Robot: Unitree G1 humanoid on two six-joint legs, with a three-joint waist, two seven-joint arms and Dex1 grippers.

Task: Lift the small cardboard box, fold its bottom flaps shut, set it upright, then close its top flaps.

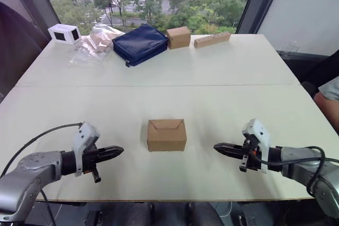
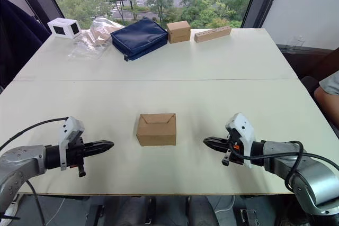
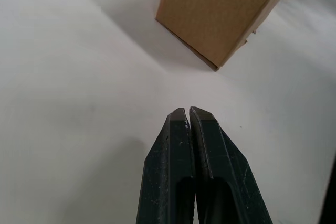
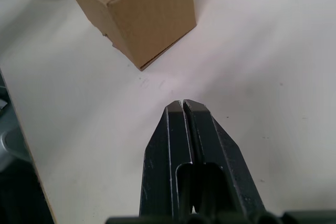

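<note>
The small cardboard box stands upright on the white table, near the front and in the middle. Its top flaps are folded down, the trapezoid tongue showing on top. My left gripper hovers to the box's left, shut and empty, pointing at it. My right gripper sits to the box's right, also shut and empty, pointing at it. Each is a short gap away from the box. The left wrist view shows the box ahead of the shut fingertips; the right wrist view does too.
Along the far edge lie a white box with dark panels, a clear plastic bag, a navy pouch, another brown carton and a long tan block. A person's arm shows at the right edge.
</note>
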